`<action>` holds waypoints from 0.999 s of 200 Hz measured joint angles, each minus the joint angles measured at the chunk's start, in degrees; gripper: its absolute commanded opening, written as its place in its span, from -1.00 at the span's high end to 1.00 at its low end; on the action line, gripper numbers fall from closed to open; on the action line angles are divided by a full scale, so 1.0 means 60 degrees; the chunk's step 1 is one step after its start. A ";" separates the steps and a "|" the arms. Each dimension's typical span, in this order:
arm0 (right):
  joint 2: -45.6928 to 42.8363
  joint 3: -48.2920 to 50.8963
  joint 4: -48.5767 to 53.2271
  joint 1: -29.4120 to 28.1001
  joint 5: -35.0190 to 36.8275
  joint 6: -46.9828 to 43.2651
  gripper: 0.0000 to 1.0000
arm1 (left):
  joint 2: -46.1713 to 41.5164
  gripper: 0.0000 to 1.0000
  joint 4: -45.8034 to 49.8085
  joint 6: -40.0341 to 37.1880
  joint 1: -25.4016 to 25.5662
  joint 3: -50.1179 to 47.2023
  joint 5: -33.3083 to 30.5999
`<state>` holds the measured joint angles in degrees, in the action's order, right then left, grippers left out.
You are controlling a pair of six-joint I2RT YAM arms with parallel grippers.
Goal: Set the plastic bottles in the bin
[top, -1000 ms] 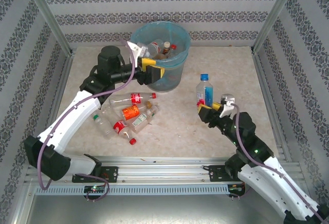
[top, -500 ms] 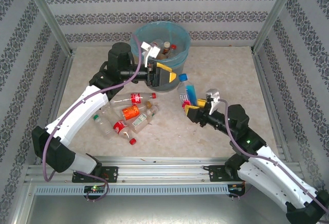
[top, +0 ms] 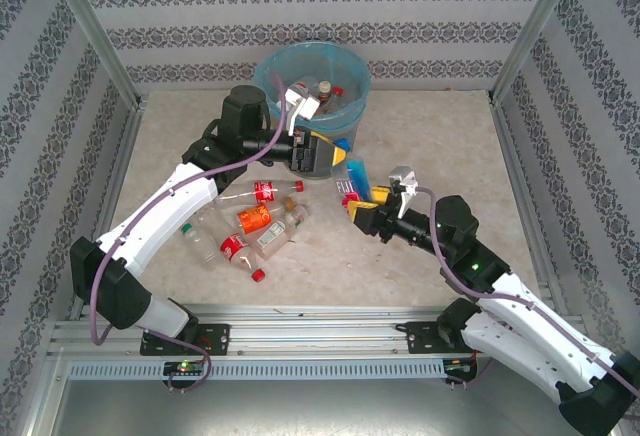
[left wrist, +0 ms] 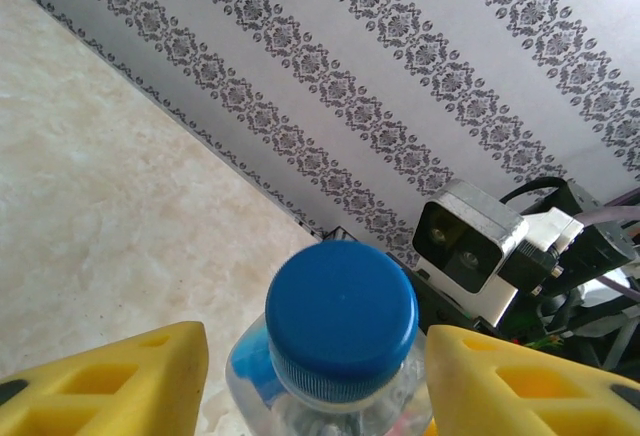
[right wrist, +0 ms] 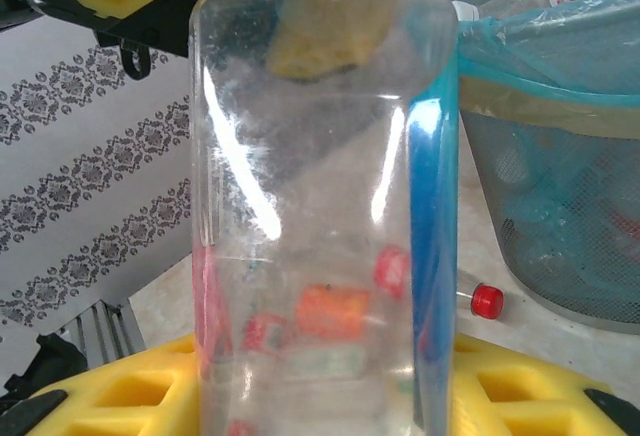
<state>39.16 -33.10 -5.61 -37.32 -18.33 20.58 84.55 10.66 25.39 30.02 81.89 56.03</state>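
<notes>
Currently clamped in the right gripper (top: pixel 362 208): a blue-capped bottle (top: pixel 351 184), tilted, just beside the bin (top: pixel 312 46). Flanking its cap (left wrist: pixel 342 321) without quite touching, the left gripper (top: pixel 333 148), jaws partly apart. Further bottles (top: pixel 255 221) heaped on the table (top: pixel 430 136), well left of that.

Back centre: bin (top: pixel 352 116), bottles (top: pixel 325 89) inside. On table (top: pixel 430 126), front-left of bin: bottle pile (top: pixel 255 221). Just in front of bin: one bottle (top: pixel 352 178), btwn left gripper (top: pixel 332 149) & right gripper (top: pixel 362 202).
</notes>
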 measured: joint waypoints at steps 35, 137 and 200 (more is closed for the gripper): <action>0.0022 -0.0004 -0.0044 -0.0011 -0.0058 -0.0004 0.26 | 0.0000 0.03 -0.0033 0.0033 0.0000 0.0000 0.0062; 0.0306 -0.0029 -0.0040 -0.0058 -0.0368 -0.0007 0.28 | -0.0036 0.37 -0.0124 -0.0175 0.0000 0.0000 -0.0157; 0.0404 -0.0138 0.0007 -0.0073 -0.0240 -0.0113 -0.42 | -0.0098 1.00 -0.0168 -0.0186 -0.0004 0.0000 -0.0255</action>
<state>41.58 -33.93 -5.56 -37.76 -19.77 19.90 83.96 9.65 24.27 30.00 81.89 54.50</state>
